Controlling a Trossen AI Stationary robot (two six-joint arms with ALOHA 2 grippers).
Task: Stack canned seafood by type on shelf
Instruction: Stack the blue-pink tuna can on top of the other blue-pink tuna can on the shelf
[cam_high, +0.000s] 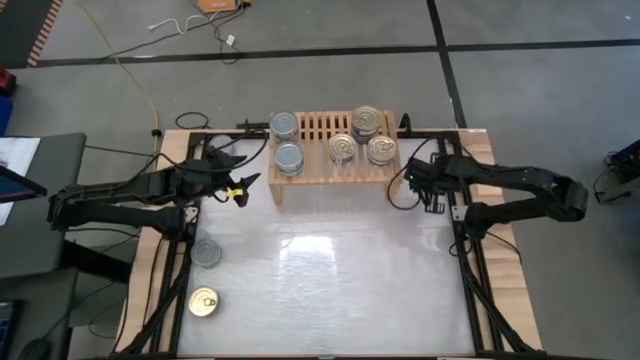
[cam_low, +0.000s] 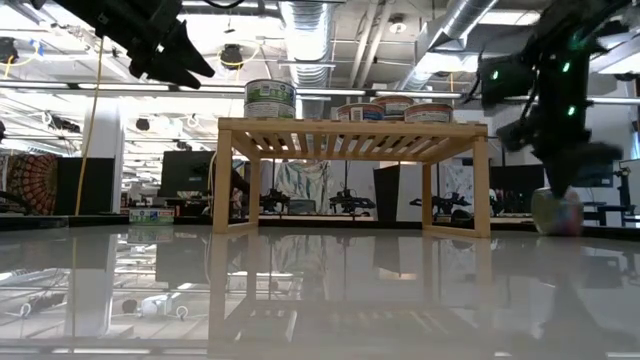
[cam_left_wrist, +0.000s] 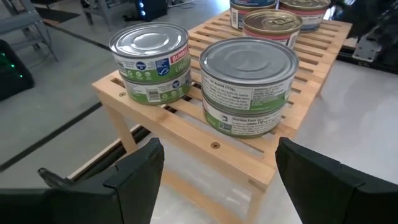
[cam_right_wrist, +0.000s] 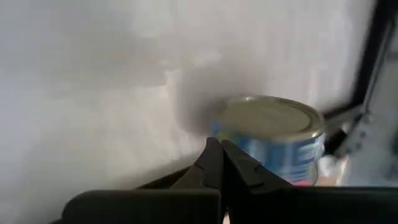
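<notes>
**Right arm is nearest a loose can; 2 more lie on the left arm's side**

Look first at the right gripper (cam_right_wrist: 221, 163). In its wrist view the 2 fingers are pressed together tip to tip with nothing between them, and a blue-labelled can (cam_right_wrist: 268, 140) stands upright on the table just beyond those tips. In the low view the same can (cam_low: 557, 211) sits on the table past the shelf's right leg, below the right arm. That can lies ahead of clenched fingers, so you would need to spread them before closing around its round side.

The left gripper (cam_left_wrist: 217, 168) hangs just off the left end of the shelf (cam_high: 312, 178), fingers spread wide and empty. Directly ahead of it are 2 silver-topped stacks (cam_left_wrist: 249, 84), each 2 cans high, on the slats; a gold-topped stack 2 cans high and 2 single gold-topped cans fill the right end.

2 cans are still on the table near the left front edge: a silver-topped can (cam_high: 206, 253) and a gold-topped can (cam_high: 203, 302). Both are well apart from the shelf and nearer the left arm than the right. A flat round can has no long axis, so any approach angle should serve.
</notes>
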